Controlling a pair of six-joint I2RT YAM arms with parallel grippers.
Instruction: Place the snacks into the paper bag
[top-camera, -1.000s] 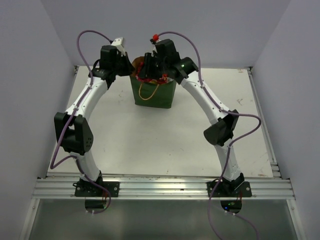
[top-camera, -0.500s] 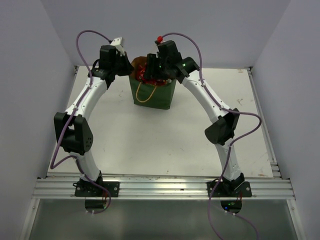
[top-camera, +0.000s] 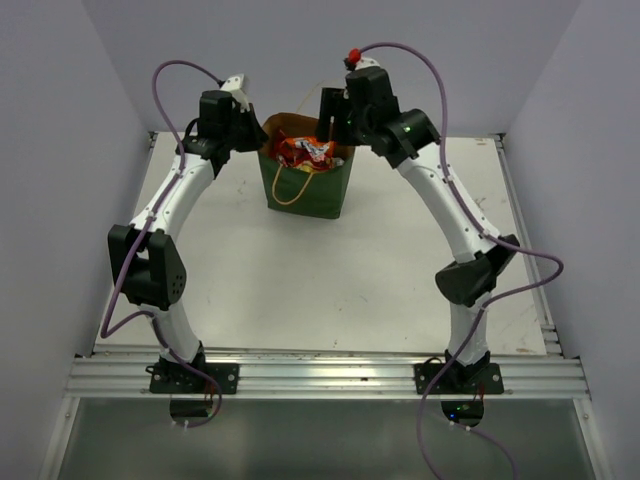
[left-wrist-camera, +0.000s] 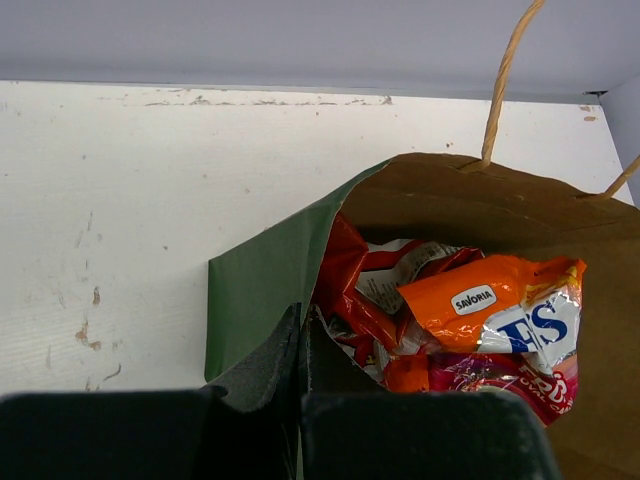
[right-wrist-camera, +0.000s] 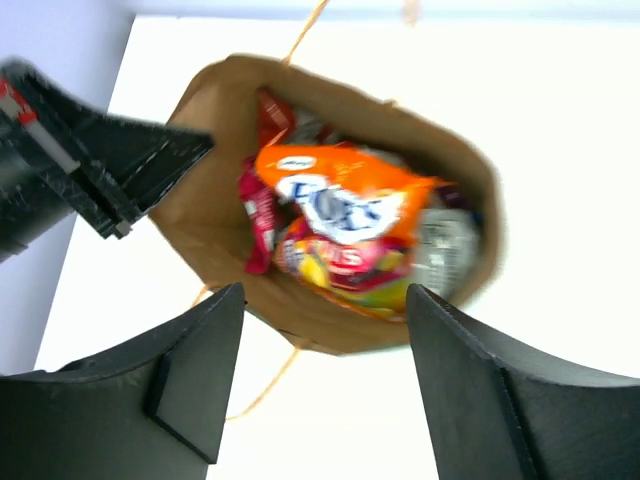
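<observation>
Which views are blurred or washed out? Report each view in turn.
Right wrist view: motion-smeared, the dark green paper carrier bag and its packets soft, the white table blown out. Left wrist view: crisp, the label on the orange foil packet readable, though the left hand is dark and unfocused. Top external view: even, soft light, sharp, faint shadows.

Top view: high behind near edge, whole table (top-camera: 300, 280). Wrist views: close, down into paper bag (top-camera: 306, 195), shared by all.

You've got the green bag (top-camera: 305, 192) upright on the worktop (top-camera: 300, 290), orange snack packets (top-camera: 303, 152) inside; left claw (top-camera: 257, 138) at its left rim, right claw (top-camera: 331, 122) above its right rim.
</observation>
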